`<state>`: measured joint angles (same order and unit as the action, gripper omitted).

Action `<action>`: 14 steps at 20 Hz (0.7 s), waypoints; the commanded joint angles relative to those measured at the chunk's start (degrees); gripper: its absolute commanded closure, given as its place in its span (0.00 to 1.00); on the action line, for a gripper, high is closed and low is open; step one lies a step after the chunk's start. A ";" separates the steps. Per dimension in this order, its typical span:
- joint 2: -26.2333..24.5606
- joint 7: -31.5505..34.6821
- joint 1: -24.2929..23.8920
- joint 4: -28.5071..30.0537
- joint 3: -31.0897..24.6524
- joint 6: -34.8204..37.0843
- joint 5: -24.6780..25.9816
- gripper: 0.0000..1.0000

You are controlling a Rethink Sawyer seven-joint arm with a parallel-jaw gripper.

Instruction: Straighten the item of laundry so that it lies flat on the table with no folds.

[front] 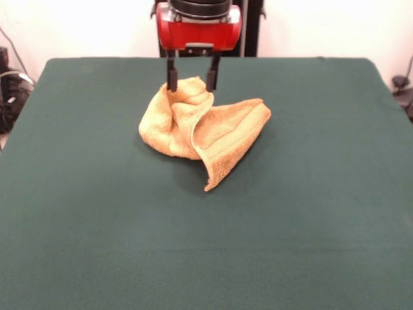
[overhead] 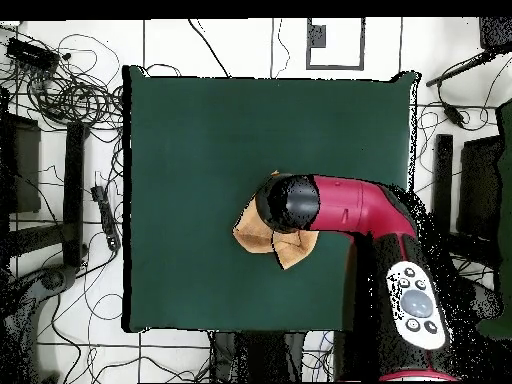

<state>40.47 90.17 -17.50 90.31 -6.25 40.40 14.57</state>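
The item of laundry (front: 213,132) is a golden-orange towel, crumpled in a heap on the far middle of the green table (front: 206,245). One ribbed band runs along a folded edge, and a corner points toward the near side. My gripper (front: 191,82) hangs straight down over the heap's far end. It is open, with the black fingers (front: 171,77) standing either side of the towel's highest fold. In the overhead view the arm's wrist (overhead: 292,202) hides the gripper and much of the towel (overhead: 255,235).
The red and black arm (overhead: 390,250) reaches in over one table edge in the overhead view. Cables and equipment (overhead: 60,90) lie on the floor around the table (overhead: 200,130).
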 commanded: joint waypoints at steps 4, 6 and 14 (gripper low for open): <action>-4.62 7.45 3.80 -2.74 -2.27 6.72 -2.34 0.00; -4.06 7.74 3.71 -1.52 -2.14 5.81 -2.52 0.00; -5.50 6.80 2.37 -0.80 -2.69 3.30 -2.87 0.00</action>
<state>40.43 90.17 -15.85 88.10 -6.25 41.37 13.87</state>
